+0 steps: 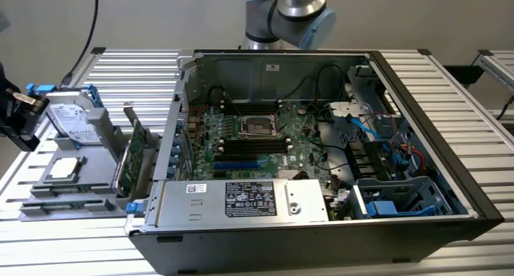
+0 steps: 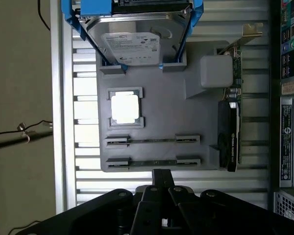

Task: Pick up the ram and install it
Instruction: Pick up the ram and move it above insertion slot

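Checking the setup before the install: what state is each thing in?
gripper: shut, empty, over the edge of the gray holder.
ram: standing on edge in the holder, not picked up.
hard drive: in its blue caddy, propped on the holder.
processor: flat in its recess.
expansion card: upright at the holder's side.
computer case: side open, motherboard exposed.

A: Where's the exterior view?
B: High, angled down over the table [image 1: 449, 77] and open case [image 1: 321, 249].
A: And the wrist view?
B: Close, straight down on the gray tray [image 2: 171, 112], which both share.
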You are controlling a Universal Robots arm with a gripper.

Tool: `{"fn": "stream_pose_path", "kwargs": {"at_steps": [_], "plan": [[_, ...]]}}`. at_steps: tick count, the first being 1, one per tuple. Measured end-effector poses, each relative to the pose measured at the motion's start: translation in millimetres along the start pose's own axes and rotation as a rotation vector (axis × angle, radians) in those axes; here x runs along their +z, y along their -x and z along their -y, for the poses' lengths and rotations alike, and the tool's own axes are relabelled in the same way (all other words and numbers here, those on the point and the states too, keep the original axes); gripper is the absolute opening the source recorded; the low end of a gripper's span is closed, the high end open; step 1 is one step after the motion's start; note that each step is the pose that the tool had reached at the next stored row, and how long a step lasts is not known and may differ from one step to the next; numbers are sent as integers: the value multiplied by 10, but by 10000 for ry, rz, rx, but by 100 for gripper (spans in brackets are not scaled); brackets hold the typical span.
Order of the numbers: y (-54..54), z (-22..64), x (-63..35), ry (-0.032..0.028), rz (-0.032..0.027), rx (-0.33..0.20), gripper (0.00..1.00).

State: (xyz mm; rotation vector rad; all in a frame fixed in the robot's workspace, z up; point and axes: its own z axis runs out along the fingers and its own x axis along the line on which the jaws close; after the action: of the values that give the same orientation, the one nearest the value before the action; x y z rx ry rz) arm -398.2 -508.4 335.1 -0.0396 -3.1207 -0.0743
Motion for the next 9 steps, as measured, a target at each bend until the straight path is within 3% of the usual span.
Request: {"fn": "stream_pose_path", "kwargs": {"at_steps": [9], "plan": [[-2,0,0,0,0,2,11]]}}
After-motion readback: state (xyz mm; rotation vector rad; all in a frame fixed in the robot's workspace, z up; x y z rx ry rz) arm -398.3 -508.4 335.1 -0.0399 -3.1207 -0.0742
